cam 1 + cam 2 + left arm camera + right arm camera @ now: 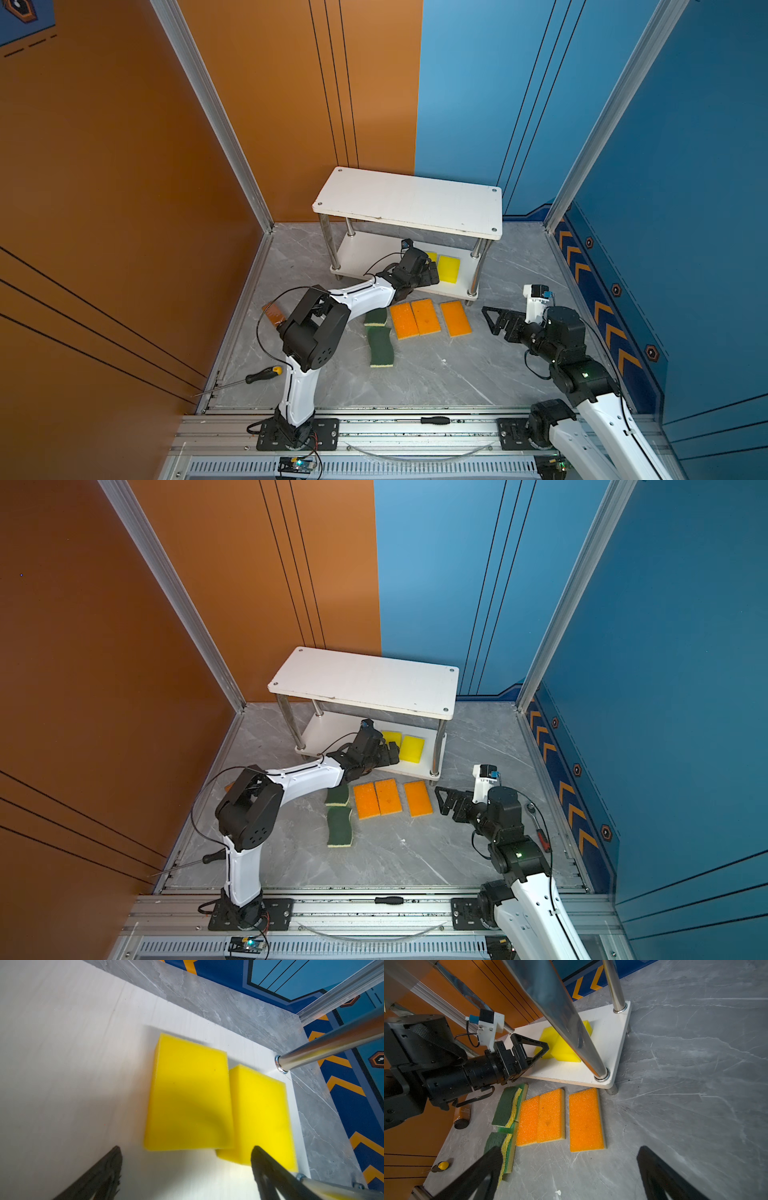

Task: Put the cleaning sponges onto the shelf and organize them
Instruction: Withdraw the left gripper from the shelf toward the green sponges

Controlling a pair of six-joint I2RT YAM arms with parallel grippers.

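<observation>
The shelf point(407, 199) stands at the back, in both top views. Two plain yellow cleaning sponges point(189, 1095) point(261, 1113) lie side by side on its lower board point(62, 1064). My left gripper point(186, 1148) is open and empty just in front of them, under the top board point(365, 679). On the floor before the shelf lie three orange-topped sponges point(403, 321) point(425, 316) point(455, 318) and two dark-green wavy ones point(376, 318) point(381, 347). A brighter green layer point(522, 1093) shows beneath those. My right gripper point(489, 321) is open and empty, well above the floor and right of the orange ones.
A yellow-and-black screwdriver point(262, 374) lies at the left floor edge and a black-handled tool point(434, 420) on the front rail. A red-handled tool point(542, 839) lies by the right wall. A brown bottle point(463, 1113) lies under the left arm. Shiny shelf posts point(562, 1016) stand near both grippers.
</observation>
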